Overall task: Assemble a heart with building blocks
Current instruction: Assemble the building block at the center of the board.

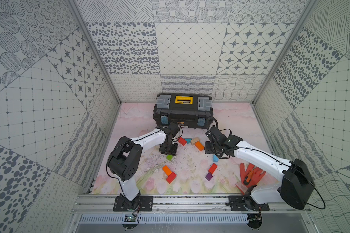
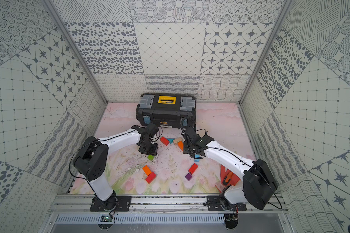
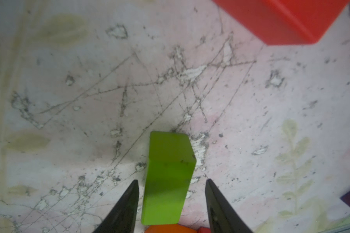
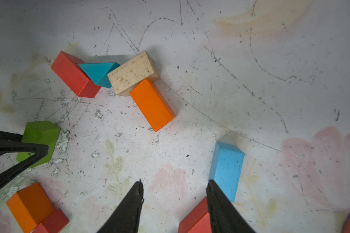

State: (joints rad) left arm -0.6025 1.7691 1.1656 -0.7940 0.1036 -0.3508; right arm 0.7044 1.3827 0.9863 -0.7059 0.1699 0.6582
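Left fingers (image 3: 125, 207) apart astride green block (image 3: 168, 181) — right fingers (image 4: 129, 207) apart, empty.

The toolbox (image 1: 183, 113) stood at the table's (image 1: 133, 121) back; before it the triangle (image 1: 188, 140) lay wedged between two bricks (image 1: 182, 141) (image 1: 194, 140); the cube (image 1: 209, 176) sat nearer the front; the glove (image 1: 253, 173) lay right of it.

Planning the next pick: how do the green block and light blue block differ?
The green block lies between the left gripper's open jaws; the light blue block lies outside the right gripper's. Green sits on the layout's left, light blue on its right. Both rest on the mat.
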